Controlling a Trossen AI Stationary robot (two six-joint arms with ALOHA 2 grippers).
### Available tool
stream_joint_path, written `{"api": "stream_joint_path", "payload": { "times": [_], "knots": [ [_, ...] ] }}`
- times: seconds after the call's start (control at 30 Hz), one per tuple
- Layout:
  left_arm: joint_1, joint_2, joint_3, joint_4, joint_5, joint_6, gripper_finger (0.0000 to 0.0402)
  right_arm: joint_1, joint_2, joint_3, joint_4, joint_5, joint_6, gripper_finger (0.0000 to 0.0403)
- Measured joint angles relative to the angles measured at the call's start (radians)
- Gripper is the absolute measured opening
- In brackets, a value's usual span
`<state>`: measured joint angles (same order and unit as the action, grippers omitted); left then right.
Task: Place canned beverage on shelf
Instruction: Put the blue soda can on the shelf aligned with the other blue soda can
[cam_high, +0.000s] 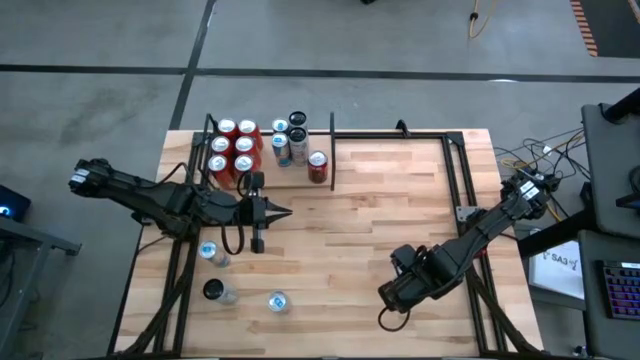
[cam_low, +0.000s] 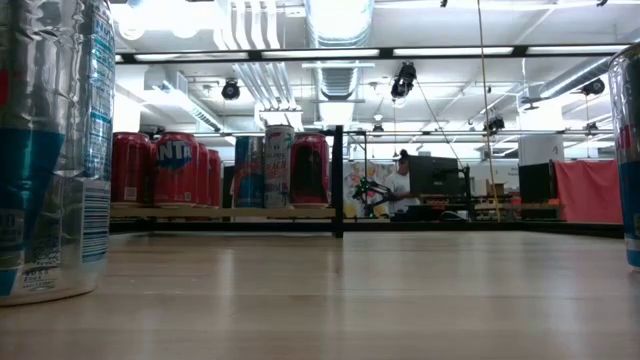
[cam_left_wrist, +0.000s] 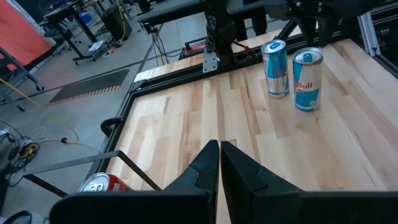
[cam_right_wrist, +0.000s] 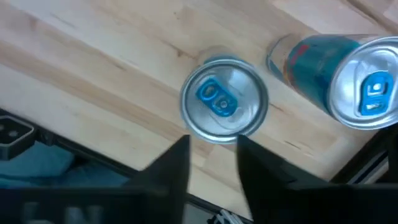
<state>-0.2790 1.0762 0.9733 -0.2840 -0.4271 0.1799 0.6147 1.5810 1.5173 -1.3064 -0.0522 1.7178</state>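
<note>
The shelf (cam_high: 332, 150) is the narrow black-framed bay at the table's far left. It holds several red cans (cam_high: 235, 150), slim cans (cam_high: 285, 140) and one more red can (cam_high: 318, 165), all upright on its plank; they also show in the low view (cam_low: 215, 165). My left gripper (cam_high: 272, 212) is shut and empty just in front of that bay, pointing toward the table's right; it also shows in its wrist view (cam_left_wrist: 219, 155). My right gripper (cam_right_wrist: 211, 146) is open over an upright silver-blue can (cam_right_wrist: 224, 102), with a second can (cam_right_wrist: 348, 81) beside it. My right arm (cam_high: 420, 275) hides both cans from above.
Three loose cans stand at the near left (cam_high: 210, 252) (cam_high: 215, 290) (cam_high: 277, 300). The wider bay's black frame (cam_high: 455, 175) runs along the far and right sides. The two cans by my right arm show in the left wrist view (cam_left_wrist: 277, 68) (cam_left_wrist: 308, 81).
</note>
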Motion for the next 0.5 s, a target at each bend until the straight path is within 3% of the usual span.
{"api": "stream_joint_path", "payload": {
  "times": [0.27, 0.37, 0.5],
  "knots": [
    [0.000, 0.000, 0.000, 0.000, 0.000, 0.000, 0.0000, -0.008, 0.000, 0.000, 0.002, 0.053, 0.013, 0.0282],
    [0.000, 0.000, 0.000, 0.000, 0.000, 0.000, 0.0000, -0.014, 0.000, -0.002, 0.003, 0.054, 0.013, 0.0311],
    [0.000, 0.000, 0.000, 0.000, 0.000, 0.000, 0.0000, -0.023, 0.017, -0.005, 0.003, 0.053, 0.009, 0.0320]
  ]
}}
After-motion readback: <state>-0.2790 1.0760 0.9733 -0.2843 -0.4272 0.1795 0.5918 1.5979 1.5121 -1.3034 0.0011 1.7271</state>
